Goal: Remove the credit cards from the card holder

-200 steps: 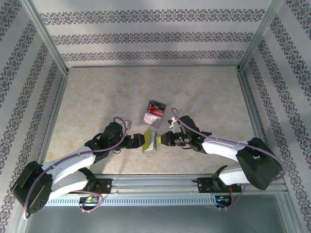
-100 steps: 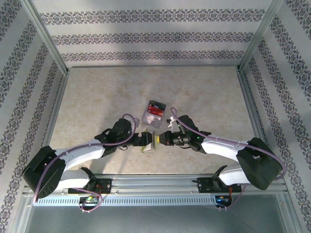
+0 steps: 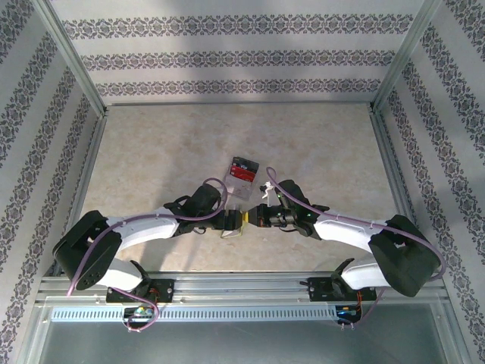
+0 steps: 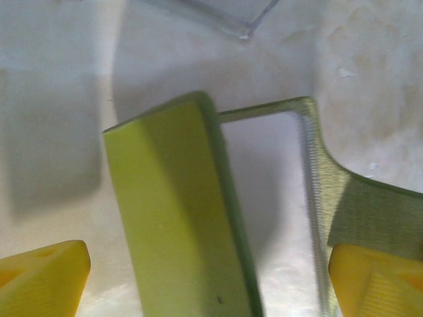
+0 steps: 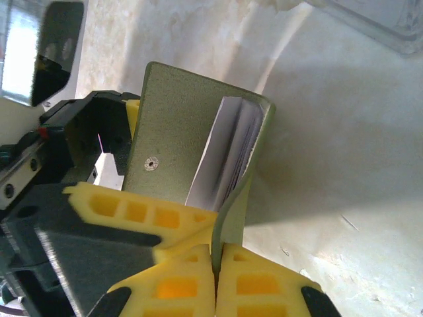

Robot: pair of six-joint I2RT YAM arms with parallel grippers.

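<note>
The yellow-green card holder (image 3: 236, 221) stands partly folded open on the table between both grippers. My right gripper (image 5: 217, 264) is shut on the edge of one flap (image 5: 231, 218). Pale grey inner pockets (image 5: 228, 158) show in the fold. My left gripper (image 4: 208, 284) is open and straddles the holder's other panel (image 4: 178, 211). One yellow finger (image 4: 39, 277) sits left of it, the other finger (image 4: 377, 277) lies against the far flap (image 4: 330, 178). The red and dark grey credit cards are in the clear plastic box behind the holder.
A small clear plastic box (image 3: 242, 172) with red and black contents lies just behind the holder, and its corner (image 4: 228, 16) is close in the left wrist view. Patterned walls and metal rails enclose the table (image 3: 151, 152).
My left arm has swung right, bringing its open gripper around the card holder. The right gripper has stayed shut on the flap, and the holder now looks narrower from above.
</note>
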